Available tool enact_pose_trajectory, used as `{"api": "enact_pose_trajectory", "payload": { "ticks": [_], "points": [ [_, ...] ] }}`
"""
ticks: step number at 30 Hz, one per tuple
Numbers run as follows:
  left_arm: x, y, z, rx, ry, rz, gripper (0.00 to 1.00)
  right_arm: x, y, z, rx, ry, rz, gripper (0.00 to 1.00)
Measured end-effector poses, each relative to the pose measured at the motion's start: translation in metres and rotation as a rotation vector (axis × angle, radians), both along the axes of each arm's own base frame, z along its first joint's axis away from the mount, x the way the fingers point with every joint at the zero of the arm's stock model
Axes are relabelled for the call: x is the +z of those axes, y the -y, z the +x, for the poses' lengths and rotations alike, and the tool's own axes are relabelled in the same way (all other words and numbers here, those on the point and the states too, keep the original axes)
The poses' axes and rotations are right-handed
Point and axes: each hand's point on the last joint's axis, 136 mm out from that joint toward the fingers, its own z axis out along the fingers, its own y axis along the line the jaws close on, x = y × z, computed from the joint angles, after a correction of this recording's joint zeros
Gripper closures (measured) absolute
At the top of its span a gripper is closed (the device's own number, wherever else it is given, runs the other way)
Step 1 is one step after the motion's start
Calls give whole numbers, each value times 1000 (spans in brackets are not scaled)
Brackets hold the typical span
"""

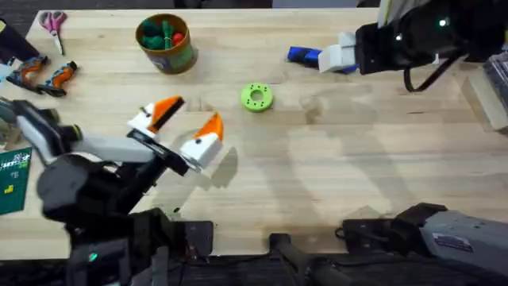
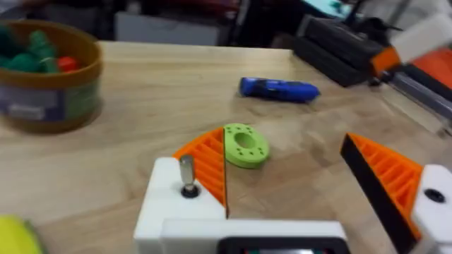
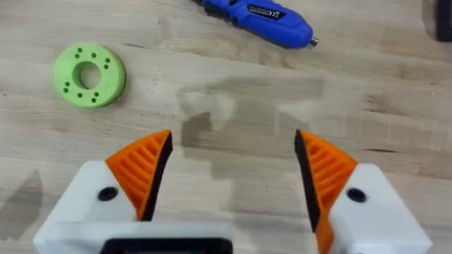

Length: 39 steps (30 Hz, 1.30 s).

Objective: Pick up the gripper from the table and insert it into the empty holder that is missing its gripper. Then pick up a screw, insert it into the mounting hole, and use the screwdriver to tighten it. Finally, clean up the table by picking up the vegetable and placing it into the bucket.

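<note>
My left gripper [image 1: 189, 129] hangs over the wood table [image 1: 333, 175] with its fingers spread wide apart, nothing between them: white blocky bases, orange ribbed triangular pads [image 2: 206, 164] with a flat black inner face. A small metal pin stands up from one white base in the left wrist view. My right gripper [image 3: 229, 173] is also spread apart and empty, same white mounts and orange ribbed wedges, hovering over bare wood grain near the screwdriver [image 1: 305, 56]. The screwdriver is blue, glossy plastic, pen-shaped, lying flat at the far side of the table, thin metal bit visible in the right wrist view. The lime-green disc [image 1: 255, 97], round, matte, with a centre hole and small ring holes, lies flat between my two grippers. The bucket [image 1: 166, 43] is a round tub, olive wall, orange-yellow rim, holding green and red pieces, far left. Pink-handled scissors [image 1: 54, 24] lie at the far left corner.
</note>
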Motion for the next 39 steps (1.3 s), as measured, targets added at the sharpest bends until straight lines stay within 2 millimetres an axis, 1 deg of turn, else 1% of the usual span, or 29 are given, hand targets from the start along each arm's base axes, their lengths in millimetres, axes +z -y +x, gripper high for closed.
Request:
{"api": "enact_pose_trajectory", "payload": {
  "ticks": [3, 8, 12, 15, 20, 23, 26, 28, 32, 37, 39],
  "points": [
    [13, -15, -1, 117, -59, -4, 14, 0, 0, 0, 0, 0, 0, 9],
    [38, -33, -17, 270, -148, 26, 15, 0, 0, 0, 0, 0, 0, 8],
    [45, -47, -26, 369, -272, 46, 15, 0, 0, 0, 0, 0, 0, 9],
    [50, -57, -28, 429, -364, 64, 15, 0, 0, 0, 0, -1, 0, 9],
    [60, -68, -26, 451, -483, 152, 15, 0, 0, 0, 0, -1, 0, 9],
    [65, -75, -20, 455, -542, 200, 15, 0, 0, 0, 0, -1, 0, 8],
    [69, -82, -9, 458, -581, 228, 15, 0, 0, 0, 0, -1, 0, 8],
    [68, -84, -2, 454, -602, 236, 15, 0, 0, 0, 0, -1, 0, 8],
    [55, -86, -1, 442, -682, 244, 15, 0, 0, 0, 0, -1, 0, 8],
    [44, -90, 5, 444, -738, 254, 15, 0, 0, 0, 0, -1, 0, 7],
    [35, -94, 6, 453, -786, 264, 15, 0, 0, 0, 0, -1, 0, 8]
  ]
}}
